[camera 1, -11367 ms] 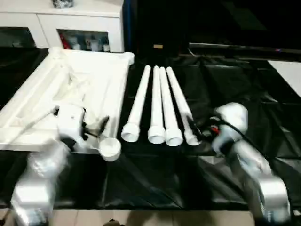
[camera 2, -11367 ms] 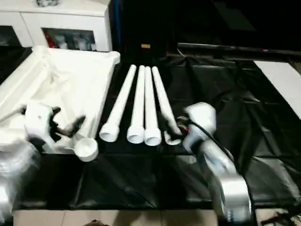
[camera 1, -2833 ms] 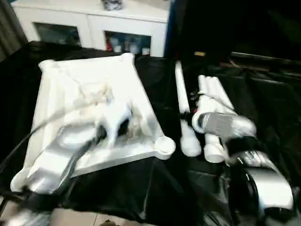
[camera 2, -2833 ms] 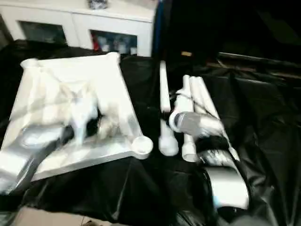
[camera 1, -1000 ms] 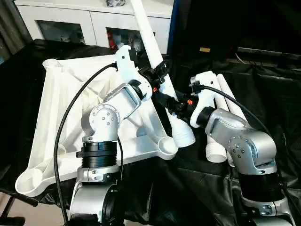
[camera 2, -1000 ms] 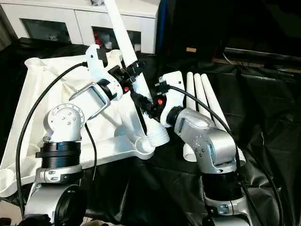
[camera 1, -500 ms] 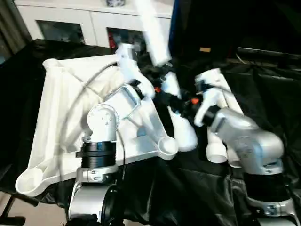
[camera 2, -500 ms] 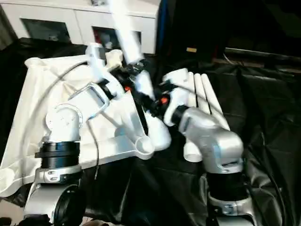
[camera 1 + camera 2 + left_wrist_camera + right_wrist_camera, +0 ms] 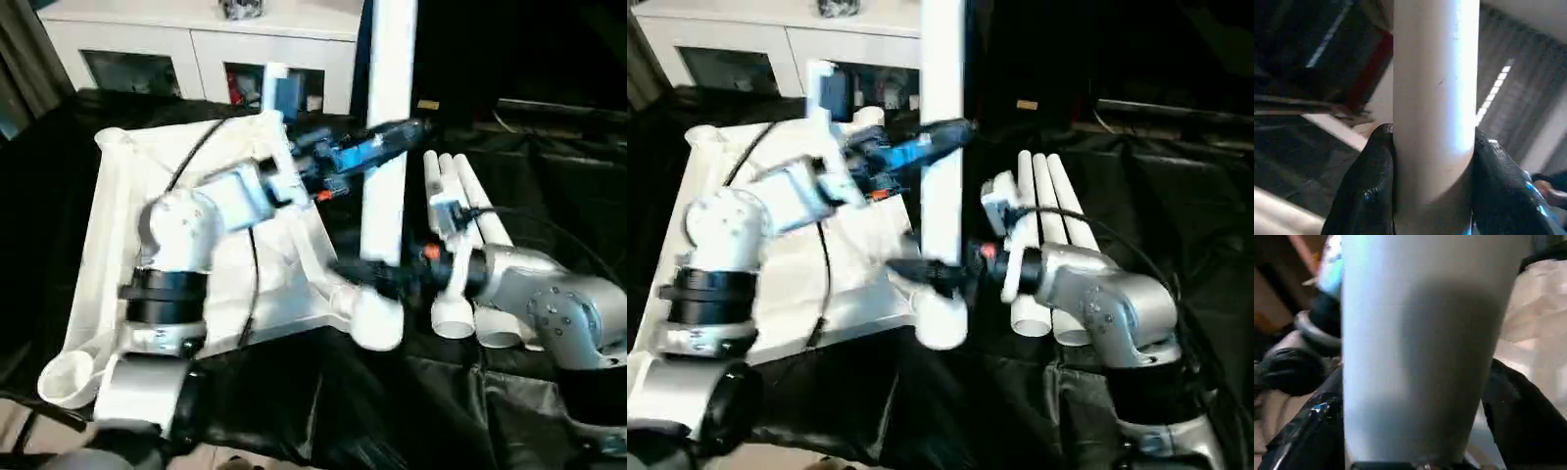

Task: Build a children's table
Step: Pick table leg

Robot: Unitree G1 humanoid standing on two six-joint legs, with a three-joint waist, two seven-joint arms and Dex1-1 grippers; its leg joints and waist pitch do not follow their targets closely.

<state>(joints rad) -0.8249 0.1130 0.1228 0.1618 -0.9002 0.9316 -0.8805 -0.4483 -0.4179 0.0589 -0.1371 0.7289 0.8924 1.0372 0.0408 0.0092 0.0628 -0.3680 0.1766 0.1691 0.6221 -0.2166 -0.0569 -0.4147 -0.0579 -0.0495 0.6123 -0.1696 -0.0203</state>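
Above the tabletop [image 9: 127, 211] w/ its near corner socket [image 9: 345, 299], one leg [image 9: 384, 147] stands upright, left gripper [image 9: 1432, 196] jaws clamped on it. Right gripper [image 9: 377, 277] jaws look spread round its base. No leg fitted; three legs [image 9: 460, 245] wait on desk [image 9: 568, 176].

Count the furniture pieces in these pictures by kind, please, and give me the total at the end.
Tabletop: 1
Upright leg: 1
Lying legs: 3
Cabinet: 1
Total: 6
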